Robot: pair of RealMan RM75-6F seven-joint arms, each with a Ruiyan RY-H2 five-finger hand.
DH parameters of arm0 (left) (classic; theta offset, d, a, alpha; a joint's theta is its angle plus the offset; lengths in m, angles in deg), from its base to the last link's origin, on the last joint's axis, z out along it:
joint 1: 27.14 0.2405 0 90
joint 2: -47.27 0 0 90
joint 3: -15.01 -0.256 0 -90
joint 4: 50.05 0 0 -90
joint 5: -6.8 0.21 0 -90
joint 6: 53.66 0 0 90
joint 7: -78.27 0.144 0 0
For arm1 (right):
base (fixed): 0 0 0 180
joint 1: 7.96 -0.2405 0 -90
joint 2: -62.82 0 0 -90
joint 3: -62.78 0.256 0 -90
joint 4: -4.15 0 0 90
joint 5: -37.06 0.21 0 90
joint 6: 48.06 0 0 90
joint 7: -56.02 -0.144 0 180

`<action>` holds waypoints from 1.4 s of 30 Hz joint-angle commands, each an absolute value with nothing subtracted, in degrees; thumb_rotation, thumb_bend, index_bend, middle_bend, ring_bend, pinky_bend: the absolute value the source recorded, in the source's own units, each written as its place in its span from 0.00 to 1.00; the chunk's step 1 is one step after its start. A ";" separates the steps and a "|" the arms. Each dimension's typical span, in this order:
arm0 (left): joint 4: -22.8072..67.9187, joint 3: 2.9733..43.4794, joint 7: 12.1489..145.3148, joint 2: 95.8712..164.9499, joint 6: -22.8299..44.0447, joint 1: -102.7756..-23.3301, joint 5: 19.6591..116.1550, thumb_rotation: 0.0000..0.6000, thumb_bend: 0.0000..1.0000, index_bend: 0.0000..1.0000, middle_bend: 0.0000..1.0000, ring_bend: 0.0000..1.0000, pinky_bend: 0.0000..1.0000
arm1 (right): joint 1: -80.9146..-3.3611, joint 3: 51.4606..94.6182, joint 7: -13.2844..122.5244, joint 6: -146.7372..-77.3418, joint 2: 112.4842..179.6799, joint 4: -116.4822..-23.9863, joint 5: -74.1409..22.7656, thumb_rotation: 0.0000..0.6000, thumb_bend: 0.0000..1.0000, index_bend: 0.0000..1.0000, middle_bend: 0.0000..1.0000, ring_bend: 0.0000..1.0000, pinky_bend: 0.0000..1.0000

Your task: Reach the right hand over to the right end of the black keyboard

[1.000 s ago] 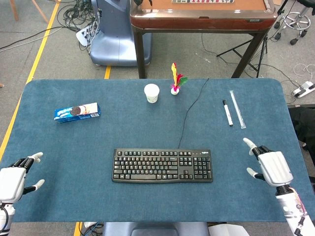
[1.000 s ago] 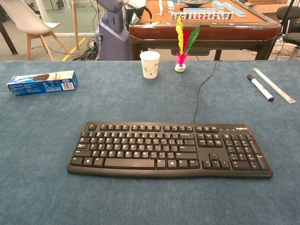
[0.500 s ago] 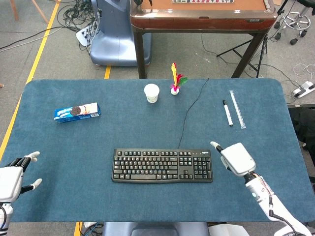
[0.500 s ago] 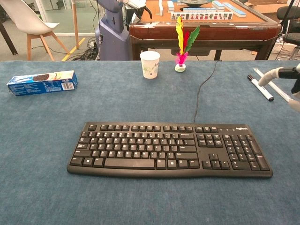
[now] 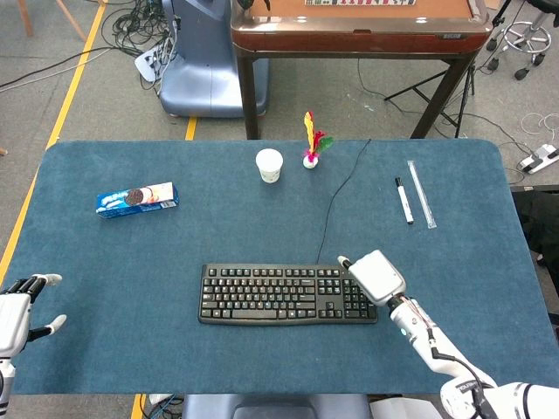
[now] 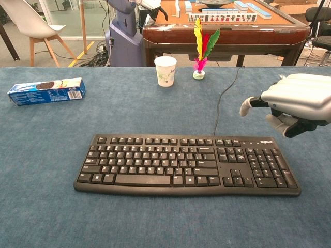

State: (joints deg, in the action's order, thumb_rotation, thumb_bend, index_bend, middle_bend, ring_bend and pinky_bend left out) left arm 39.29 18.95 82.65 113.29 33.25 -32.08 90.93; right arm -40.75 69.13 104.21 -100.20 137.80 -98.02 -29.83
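Black keyboard (image 5: 289,294) lay on the blue table (image 5: 131,253); the right hand (image 5: 376,275) hovered over its right end, empty, fingers loosely apart.

Black keyboard (image 5: 289,294) with white key legends, on a deep blue table cover (image 5: 131,262). Silver-white right hand (image 6: 299,102), dark at the finger gaps. Blue biscuit packet (image 5: 137,199) with white lettering. White paper cup (image 5: 270,165). Yellow, red and green feathers on the shuttlecock (image 6: 202,44).
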 commanded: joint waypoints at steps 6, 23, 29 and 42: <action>39.08 19.63 83.48 113.21 32.82 -31.96 89.00 1.00 0.08 0.36 0.39 0.37 0.55 | -42.94 66.71 106.01 -100.18 140.60 -95.90 -26.62 1.00 0.85 0.25 0.92 0.90 1.00; 39.62 20.01 85.10 113.13 31.85 -32.05 87.20 1.00 0.08 0.37 0.39 0.37 0.55 | -45.67 63.67 106.34 -100.82 143.46 -92.39 -23.42 1.00 0.87 0.25 0.93 0.90 1.00; 39.85 20.21 85.24 112.97 32.02 -31.93 86.82 1.00 0.08 0.37 0.39 0.37 0.55 | -46.58 62.81 106.95 -101.16 144.36 -91.65 -22.42 1.00 0.88 0.25 0.93 0.90 1.00; 40.11 20.49 85.58 112.67 32.14 -31.74 86.13 1.00 0.08 0.37 0.39 0.37 0.55 | -48.03 61.49 107.01 -101.25 145.79 -90.17 -20.61 1.00 0.88 0.25 0.93 0.90 1.00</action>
